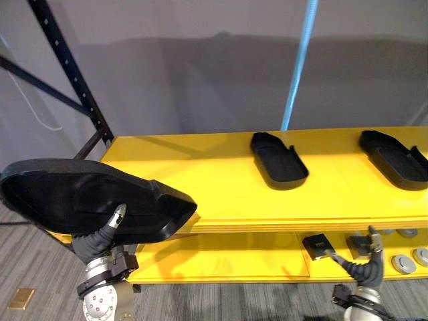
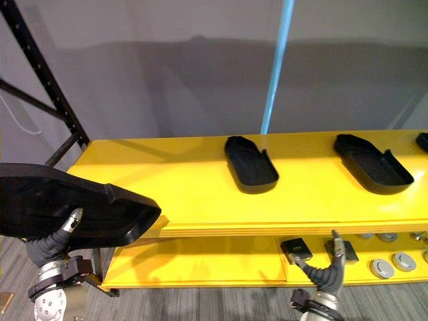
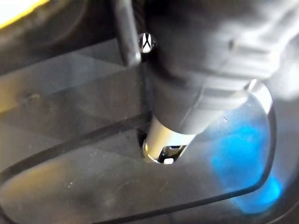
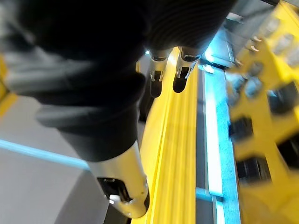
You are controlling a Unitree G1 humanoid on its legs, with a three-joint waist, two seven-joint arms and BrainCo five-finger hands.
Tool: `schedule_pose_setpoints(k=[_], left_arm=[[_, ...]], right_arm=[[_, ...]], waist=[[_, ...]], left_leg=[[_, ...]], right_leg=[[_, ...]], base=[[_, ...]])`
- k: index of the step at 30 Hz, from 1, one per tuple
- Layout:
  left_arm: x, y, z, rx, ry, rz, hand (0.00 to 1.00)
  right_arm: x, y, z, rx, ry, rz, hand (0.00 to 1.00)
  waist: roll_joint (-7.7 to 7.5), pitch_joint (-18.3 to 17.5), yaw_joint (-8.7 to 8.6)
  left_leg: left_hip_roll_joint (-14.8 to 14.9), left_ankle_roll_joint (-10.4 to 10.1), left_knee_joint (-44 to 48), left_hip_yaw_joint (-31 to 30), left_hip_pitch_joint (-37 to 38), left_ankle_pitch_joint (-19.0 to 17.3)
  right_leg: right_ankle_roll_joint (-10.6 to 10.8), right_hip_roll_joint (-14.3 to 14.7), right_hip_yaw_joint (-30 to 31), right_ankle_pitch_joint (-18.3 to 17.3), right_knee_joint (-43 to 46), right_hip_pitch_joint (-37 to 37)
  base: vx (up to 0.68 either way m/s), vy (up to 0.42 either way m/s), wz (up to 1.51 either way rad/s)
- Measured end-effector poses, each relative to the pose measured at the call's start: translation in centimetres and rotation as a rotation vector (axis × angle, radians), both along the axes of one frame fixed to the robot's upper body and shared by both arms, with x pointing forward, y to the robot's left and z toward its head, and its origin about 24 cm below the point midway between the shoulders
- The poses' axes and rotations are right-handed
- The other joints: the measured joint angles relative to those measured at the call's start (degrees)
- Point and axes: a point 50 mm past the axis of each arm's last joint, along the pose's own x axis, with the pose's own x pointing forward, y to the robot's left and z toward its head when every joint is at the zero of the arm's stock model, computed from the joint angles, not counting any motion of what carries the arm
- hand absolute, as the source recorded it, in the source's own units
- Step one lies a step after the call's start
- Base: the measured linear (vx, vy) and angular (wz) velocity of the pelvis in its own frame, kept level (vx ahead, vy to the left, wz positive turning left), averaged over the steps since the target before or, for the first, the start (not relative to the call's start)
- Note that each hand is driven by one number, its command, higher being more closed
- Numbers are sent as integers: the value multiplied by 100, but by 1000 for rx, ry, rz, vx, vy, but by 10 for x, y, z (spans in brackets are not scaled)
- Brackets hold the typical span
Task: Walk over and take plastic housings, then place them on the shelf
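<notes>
A large black plastic housing [image 1: 73,194] hangs at the lower left, its tip over the left front corner of the yellow shelf [image 1: 200,180]. My left hand [image 1: 97,241] grips it from below, thumb hooked over its rim; the left wrist view shows that thumb [image 3: 161,149] pressed on the housing's inner wall [image 3: 93,177]. Three more black housings lie on the shelf top, one at the middle [image 1: 279,160], one at the right [image 1: 393,157] and one cut off at the far right edge. My right hand [image 1: 366,264] is low at the right in front of the lower shelf, fingers [image 4: 184,70] straight, holding nothing.
The lower yellow shelf holds small black blocks [image 1: 317,246] and round grey discs [image 1: 403,263]. A black rack upright [image 1: 70,67] rises at the left and a blue vertical strap [image 1: 301,60] hangs behind the shelf. A grey wall stands behind; a small brass piece [image 1: 21,298] lies on the carpet.
</notes>
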Motion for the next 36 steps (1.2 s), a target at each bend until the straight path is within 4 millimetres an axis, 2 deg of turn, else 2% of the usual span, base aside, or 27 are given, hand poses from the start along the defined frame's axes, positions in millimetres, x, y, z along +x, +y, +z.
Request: schedule_pose_setpoints(k=[3, 4, 6, 7, 8, 9, 10, 11, 14, 16, 19, 21, 23, 26, 29, 32, 36], left_arm=[[4, -7, 0, 8, 0, -67, 100], [6, -12, 0, 12, 3, -100, 100], [8, -16, -2, 8, 12, -131, 100], [12, -20, -3, 5, 18, -162, 100], [19, -25, -2, 8, 14, -197, 100], [26, -30, 1, 9, 0, -233, 100], [33, -35, 7, 9, -28, -266, 100], [38, -37, 13, 4, -57, -285, 100], [48, -43, 29, 9, -119, -328, 100], [50, -42, 35, 31, -137, -338, 100], [54, -31, 39, 69, -123, -329, 100], [70, -12, 49, 162, -96, -294, 100], [93, 11, 71, 275, -61, -247, 100], [115, 41, 99, 434, 45, -191, 100], [121, 61, 127, 594, 130, -187, 100], [120, 72, 137, 640, 182, -198, 100], [117, 85, 140, 628, 235, -225, 100]], right_arm=[[3, 1, 3, -1, -14, 11, 0], [9, 4, 5, -2, -20, 26, 0], [15, 12, 5, 7, -23, 62, 0], [18, 19, 2, 18, -12, 97, 0], [17, 21, 0, 21, 3, 113, 0], [15, 22, -2, 21, 13, 123, 0], [13, 21, -4, 17, 25, 129, 0], [11, 21, -5, 15, 34, 134, 0], [4, 22, -11, 18, 70, 147, 0], [-4, 23, -18, 20, 107, 157, 0], [-8, 23, -21, 7, 136, 193, 0], [-7, 20, -19, -21, 142, 224, 0], [-7, 22, -20, -31, 150, 245, 0], [-7, 30, -22, -35, 166, 299, 0], [-3, 47, -26, -15, 172, 368, 0], [-3, 66, -36, 17, 208, 457, 0], [-2, 86, -40, 29, 223, 563, 0]], waist=[[-68, -6, 60], [-58, 1, 125], [-62, 3, 196], [5, 46, 132], [21, 58, 3], [14, 61, -76], [10, 64, -119], [-4, 60, -120], [143, 147, -188], [148, 153, -221], [192, 189, -232], [275, 241, -224], [288, 369, -214], [289, 397, -221], [288, 447, -253], [295, 464, -265], [291, 478, -309]], left_leg=[[-213, 95, 176, 137, -22, -243], [-238, 131, 49, 375, 30, -293], [-221, 255, -321, 709, 237, -156], [-214, 359, -629, 837, 447, -1], [-181, 394, -820, 807, 560, 115], [-185, 394, -968, 805, 647, 193], [-200, 392, -1028, 811, 695, 256], [-224, 377, -1104, 808, 713, 291], [-198, 281, -1605, 818, 816, 554], [-167, 192, -1902, 829, 934, 673], [-161, 176, -2115, 895, 1092, 731], [-213, 178, -2168, 670, 992, 732], [-260, 188, -2188, 654, 911, 773], [-373, 234, -2327, 635, 801, 876], [-446, 253, -2373, 608, 788, 900], [-438, 259, -2378, 583, 788, 906], [-415, 241, -2452, 475, 789, 1013]], right_leg=[[145, -272, 70, 89, 84, -50], [14, -374, 271, 184, 503, -471], [-345, -397, 280, 429, 927, -972], [-252, -245, 347, 268, 1169, -1142], [-115, 148, 686, -17, 1216, -1133], [-151, 535, 943, -277, 1205, -1145], [-316, 815, 934, -369, 1095, -1200], [-391, 839, 903, -349, 880, -1178], [-522, 984, 902, 86, 167, -946], [-571, 1069, 934, 239, -113, -874], [-614, 1131, 1113, 300, -193, -901], [-590, 1136, 1223, 415, -311, -1019], [-548, 1101, 1251, 494, -396, -1122], [-472, 1011, 1316, 591, -523, -1259], [-439, 946, 1404, 619, -551, -1282], [-446, 949, 1419, 638, -611, -1268], [-467, 982, 1424, 651, -620, -1286]], base=[[88, 309, -14], [31, 217, -70], [31, 155, -90], [42, 57, -48], [64, 23, -19], [55, -61, 4], [66, -70, -23], [54, -45, -32], [48, -43, -21], [32, -59, -21], [29, -25, -34], [-22, 8, -26], [-76, 36, -7], [-44, 42, -6], [25, 48, -13], [31, 12, -6], [9, -34, -1]])
